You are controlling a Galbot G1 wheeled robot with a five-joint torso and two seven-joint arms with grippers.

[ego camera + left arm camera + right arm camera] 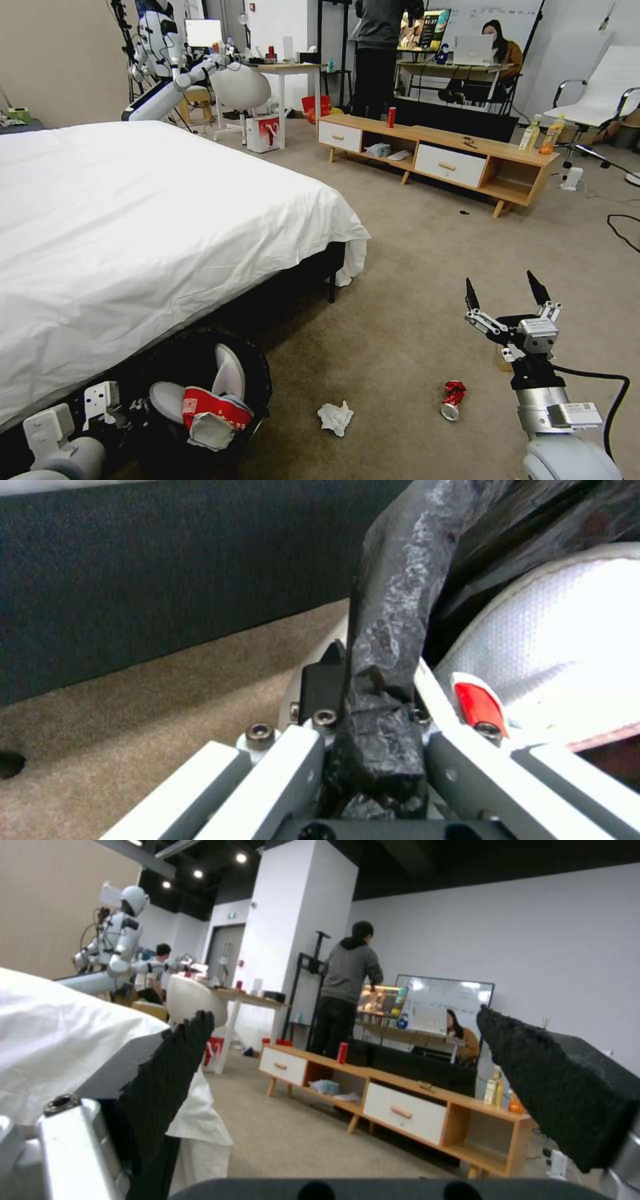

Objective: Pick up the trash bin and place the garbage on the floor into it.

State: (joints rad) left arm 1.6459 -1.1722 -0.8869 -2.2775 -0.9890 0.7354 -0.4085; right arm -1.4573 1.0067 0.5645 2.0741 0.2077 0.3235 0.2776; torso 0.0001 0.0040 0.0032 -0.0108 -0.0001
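My left pincer (pixel 373 730) is clamped on the bag-wrapped rim of the trash bin (pixel 200 373), which sits low at my left, tight against the bed (pixel 133 220); red-and-white wrapper (pixel 213 413) already inside; my right pincer (pixel 505 293) hovers wide open and empty over the floor (pixel 400 267); crumpled tissue (pixel 335 418) and crushed red can (pixel 453 399) lie apart on the carpet, can nearer my right arm; risks: grip is on slick crinkled plastic, so bin may slip or tilt and dump contents; bed edge may snag the bin; can may roll away under a closing pinch; tissue may compress and slide out.
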